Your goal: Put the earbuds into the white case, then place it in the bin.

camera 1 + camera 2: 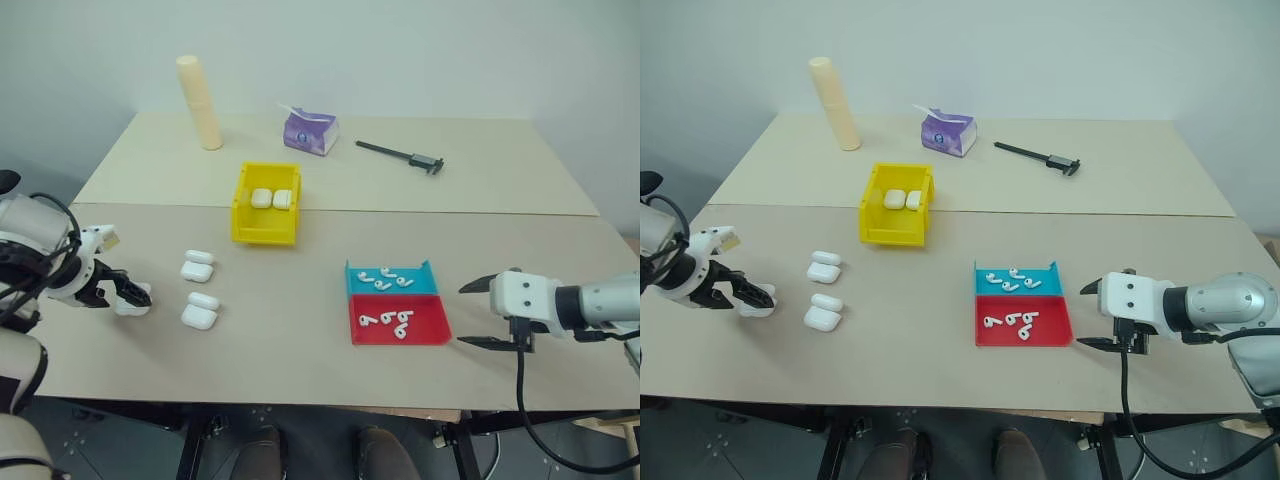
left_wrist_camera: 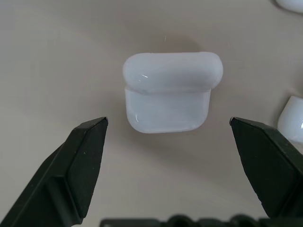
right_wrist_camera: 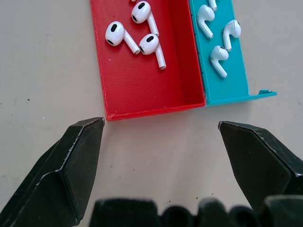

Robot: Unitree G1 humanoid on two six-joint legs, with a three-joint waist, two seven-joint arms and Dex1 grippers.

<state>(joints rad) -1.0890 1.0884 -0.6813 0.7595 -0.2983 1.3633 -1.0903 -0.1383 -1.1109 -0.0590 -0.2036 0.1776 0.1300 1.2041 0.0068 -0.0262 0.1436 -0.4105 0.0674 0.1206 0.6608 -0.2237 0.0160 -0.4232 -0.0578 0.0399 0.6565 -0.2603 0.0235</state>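
neighbouring case (image 2: pixel 293 118) cut off, edge

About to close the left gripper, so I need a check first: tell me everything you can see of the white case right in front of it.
The white case is a small, glossy, rounded block of white plastic with a seam between its lid and body; the lid looks open. It lies alone on the beige table, apart from the two other cases further in. The left gripper is open just above it, one black finger to each side, neither touching it. Whether anything is inside cannot be seen.
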